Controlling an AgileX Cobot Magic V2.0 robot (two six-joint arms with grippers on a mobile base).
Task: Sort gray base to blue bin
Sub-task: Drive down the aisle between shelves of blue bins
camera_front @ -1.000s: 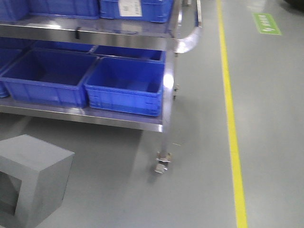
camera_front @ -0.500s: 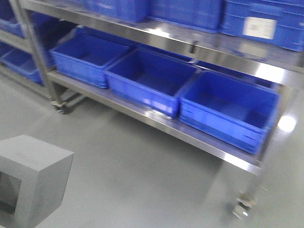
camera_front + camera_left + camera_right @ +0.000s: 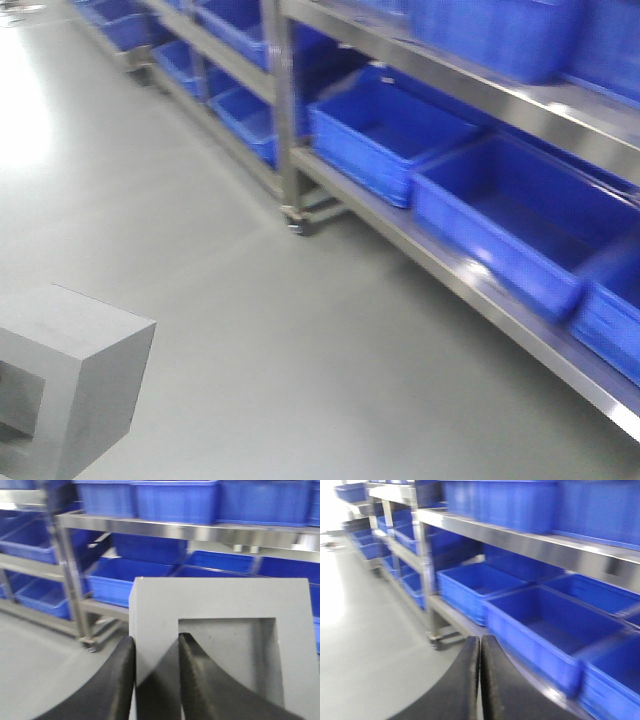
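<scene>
The gray base (image 3: 65, 375) shows at the bottom left of the front view, held up off the floor. In the left wrist view the gray base (image 3: 220, 600) fills the middle, its framed square recess facing the camera. My left gripper (image 3: 156, 642) is shut on the frame's left wall, one finger outside and one finger inside the recess. My right gripper (image 3: 480, 642) is shut with nothing between its fingers. Blue bins (image 3: 520, 225) stand in a row on the low shelf of the steel rack; the same kind of blue bin (image 3: 545, 630) lies ahead in the right wrist view.
Steel shelving racks (image 3: 285, 110) on casters run along the right, with more blue bins on the upper shelf (image 3: 175, 530). Gray floor (image 3: 200, 220) stretches to the left, with bright glare at the far left.
The view has swung left along the racks: the bins have slid to the right of the frame and more floor shows. The gray base keeps its place in my left gripper.
</scene>
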